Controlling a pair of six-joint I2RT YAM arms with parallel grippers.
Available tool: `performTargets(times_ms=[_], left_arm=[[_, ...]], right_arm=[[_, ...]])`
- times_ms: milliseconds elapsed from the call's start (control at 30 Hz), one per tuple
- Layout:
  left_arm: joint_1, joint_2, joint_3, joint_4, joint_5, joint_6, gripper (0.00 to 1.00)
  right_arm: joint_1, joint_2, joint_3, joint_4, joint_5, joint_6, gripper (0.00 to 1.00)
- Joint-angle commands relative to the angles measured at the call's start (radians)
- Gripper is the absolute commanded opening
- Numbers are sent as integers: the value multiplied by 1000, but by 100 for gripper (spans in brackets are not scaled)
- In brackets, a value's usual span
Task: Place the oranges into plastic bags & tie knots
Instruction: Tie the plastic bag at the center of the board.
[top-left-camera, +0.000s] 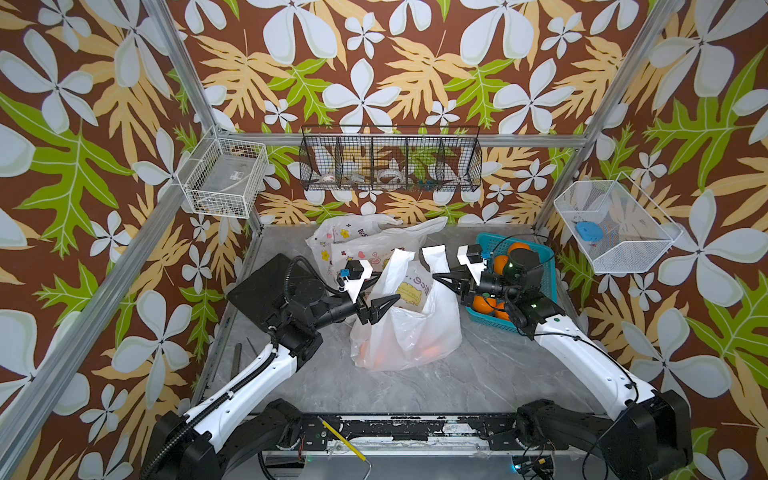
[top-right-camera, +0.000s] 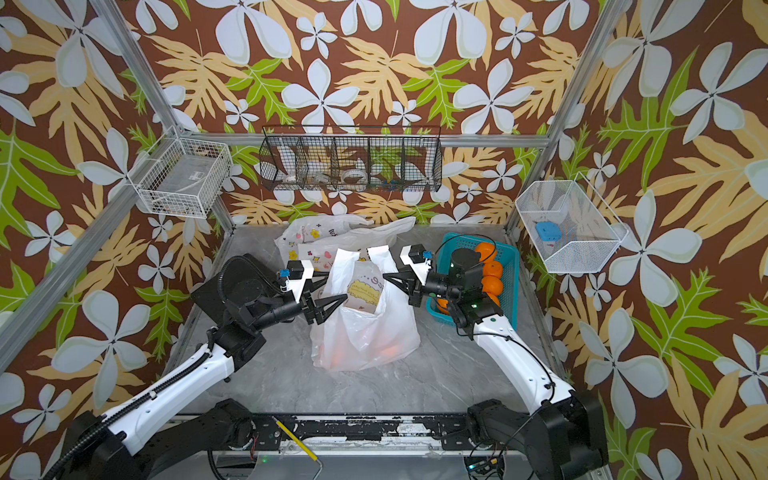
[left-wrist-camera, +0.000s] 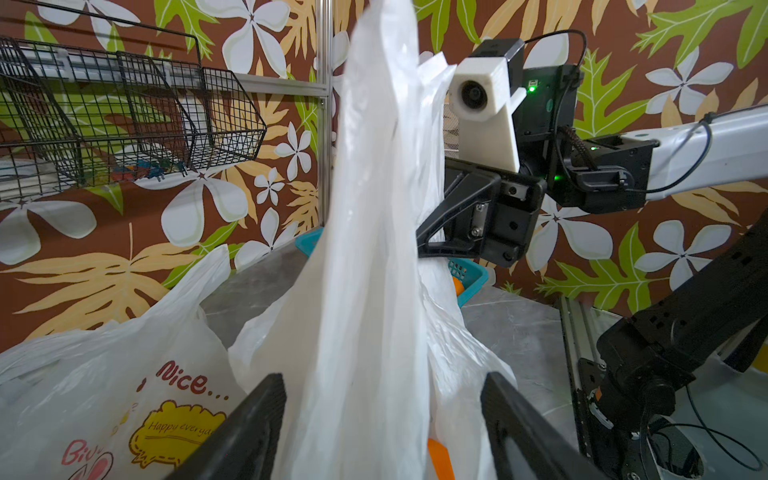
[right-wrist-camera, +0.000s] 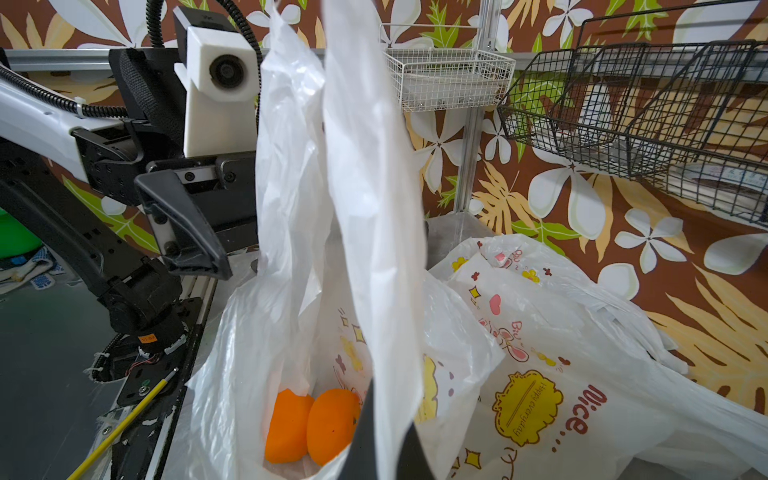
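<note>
Right wrist view: right gripper clamped on one handle of the upright plastic bag mid-table, two oranges at its bottom; left gripper spread wide around the other handle.

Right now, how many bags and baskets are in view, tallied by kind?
Plastic bags: 3
Wire baskets on the walls: 3
Teal basket: 1
Total: 7
</note>
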Motion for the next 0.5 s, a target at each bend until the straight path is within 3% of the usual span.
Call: performTargets(times_ms=[0,67,167,367,467], left_arm=[[2,39,28,57,23,26,73],[2,67,45,60,43,32,69],[2,91,57,63,61,39,53],[2,54,36,32,-11,65,3],[2,21,31,-39,-59,78,0]], right_arm=[[0,-5,3,4,-19,2,0],[-1,-6,3,2,-23,6,0],[0,-12,3,-7,-24,1,0],[0,-41,0,-63,-27,-50,0],[0,-55,0,-112,-48,-101,0]])
